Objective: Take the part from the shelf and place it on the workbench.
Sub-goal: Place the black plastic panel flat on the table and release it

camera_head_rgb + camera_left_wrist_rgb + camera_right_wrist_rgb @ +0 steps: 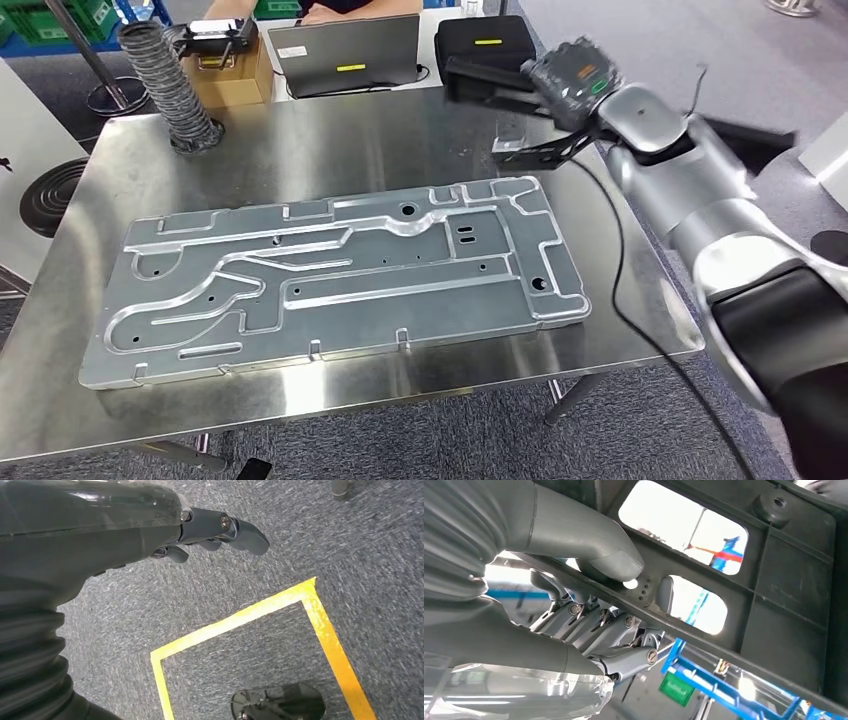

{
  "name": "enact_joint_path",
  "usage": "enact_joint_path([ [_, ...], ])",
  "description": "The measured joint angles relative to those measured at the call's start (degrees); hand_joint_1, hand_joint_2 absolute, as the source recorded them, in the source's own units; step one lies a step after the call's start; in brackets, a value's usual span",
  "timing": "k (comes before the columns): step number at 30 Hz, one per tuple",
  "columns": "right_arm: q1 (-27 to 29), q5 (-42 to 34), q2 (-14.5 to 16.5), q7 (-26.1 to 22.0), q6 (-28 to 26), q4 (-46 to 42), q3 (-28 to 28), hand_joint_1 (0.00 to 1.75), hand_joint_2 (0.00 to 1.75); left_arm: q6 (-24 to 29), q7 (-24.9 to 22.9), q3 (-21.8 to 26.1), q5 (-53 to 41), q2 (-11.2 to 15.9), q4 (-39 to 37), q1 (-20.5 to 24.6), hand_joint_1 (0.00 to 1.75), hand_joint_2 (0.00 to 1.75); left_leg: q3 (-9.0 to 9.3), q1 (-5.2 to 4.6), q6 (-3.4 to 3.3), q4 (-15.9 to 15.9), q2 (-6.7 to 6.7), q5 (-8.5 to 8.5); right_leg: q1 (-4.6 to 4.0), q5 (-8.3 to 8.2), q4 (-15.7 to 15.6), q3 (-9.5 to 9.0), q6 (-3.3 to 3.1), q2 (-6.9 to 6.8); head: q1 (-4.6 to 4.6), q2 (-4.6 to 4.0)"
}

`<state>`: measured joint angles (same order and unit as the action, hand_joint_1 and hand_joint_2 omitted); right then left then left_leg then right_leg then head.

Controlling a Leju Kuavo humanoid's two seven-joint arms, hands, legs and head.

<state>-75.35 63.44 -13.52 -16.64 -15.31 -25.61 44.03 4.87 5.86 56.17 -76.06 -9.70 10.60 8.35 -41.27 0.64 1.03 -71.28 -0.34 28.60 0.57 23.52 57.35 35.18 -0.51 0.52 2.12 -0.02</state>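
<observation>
The right hand (589, 605) has its thumb and fingers clamped on a rib of the black plastic part (774, 580), held in the air over the far right of the steel workbench (330, 150), so setting it down remains.

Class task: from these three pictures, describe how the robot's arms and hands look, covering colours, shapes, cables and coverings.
The right arm is rounded silver segments with a black lower section; a thin black cable trails beside it. The right hand has a grey ribbed cover, a thick grey thumb and metallic fingers with visible screws. The left hand has a dark glossy shell, a black ribbed cover and dark grey fingers.
</observation>
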Motion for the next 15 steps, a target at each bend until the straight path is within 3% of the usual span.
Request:
enact_joint_path([
  [2, 1.46, -0.87, 1.6, 0.19, -1.36, 0.65, -0.69, 1.75, 1.75, 0.17, 0.26, 0.0, 0.09, 0.0, 0.0, 0.05, 0.0, 1.75, 3.62, 0.01, -0.22, 8.04, 0.06, -3.69, -0.09, 0.31, 0.44, 0.07, 0.31, 0.1, 0.0, 0.0],
  [4, 2.92, -1.54, 2.88, 0.43, -2.9, 1.11, -1.39, 1.75, 1.75, 0.26, 0.44, -0.01, -0.03, 0.0, 0.0, 0.1, 0.0, 1.75, 5.58, -0.09, -0.72, 12.3, 0.04, -4.76, -0.28, 0.49, 0.73, 0.28, 0.8, 0.18, 0.0, -0.01],
  [8, 6.04, -2.23, 4.54, 0.65, -4.85, 1.7, -2.56, 1.75, 1.75, 0.16, 0.44, -0.19, -0.45, 0.01, 0.0, 0.18, 0.0, 1.75, 5.85, -0.01, -2.09, 13.13, -0.06, -5.08, -0.21, 1.2, 1.41, 0.53, 2.06, 0.0, 0.0, 0.0],
  [10, 7.13, -2.33, 4.85, 0.68, -5.2, 1.98, -3.03, 1.75, 1.75, 0.05, 0.37, -0.39, -0.63, 0.02, 0.0, 0.29, 0.0, 1.75, 5.91, 0.14, -2.59, 13.45, -0.09, -5.35, -0.02, 4.31, 6.51, 2.74, 2.56, -0.16, 0.0, -0.01],
  [12, 8.19, -2.37, 5.06, 0.66, -5.34, 2.28, -3.33, 1.75, 1.75, -0.1, 0.33, -0.61, -0.87, 0.02, 0.0, 0.22, 0.0, 1.75, 5.84, 0.11, -2.72, 13.43, -0.12, -5.37, 0.07, 7.86, 14.5, 6.47, 2.9, -0.2, 0.0, -0.01],
  [13, 8.73, -2.34, 5.18, 0.6, -5.32, 2.45, -3.4, 1.75, 1.75, -0.19, 0.33, -0.75, -1.06, 0.02, 0.0, 0.15, 0.0, 1.75, 5.84, 0.11, -2.73, 13.39, -0.12, -5.34, 0.12, 8.43, 16.94, 7.67, 2.99, -0.21, 0.0, -0.01],
  [14, 9.2, -2.28, 5.27, 0.54, -5.27, 2.6, -3.46, 1.75, 1.75, -0.23, 0.35, -0.91, -1.25, 0.02, 0.0, 0.12, 0.0, 1.75, 5.84, 0.1, -2.71, 13.33, -0.12, -5.31, 0.15, 7.87, 17.17, 7.85, 2.97, -0.21, 0.0, -0.01],
  [15, 9.51, -2.2, 5.38, 0.48, -5.21, 2.72, -3.53, 1.75, 1.75, -0.25, 0.41, -1.1, -1.49, 0.02, 0.0, 0.11, 0.0, 1.75, 5.85, 0.1, -2.66, 13.26, -0.13, -5.26, 0.17, 6.24, 14.88, 6.8, 2.85, -0.22, 0.0, -0.01],
])
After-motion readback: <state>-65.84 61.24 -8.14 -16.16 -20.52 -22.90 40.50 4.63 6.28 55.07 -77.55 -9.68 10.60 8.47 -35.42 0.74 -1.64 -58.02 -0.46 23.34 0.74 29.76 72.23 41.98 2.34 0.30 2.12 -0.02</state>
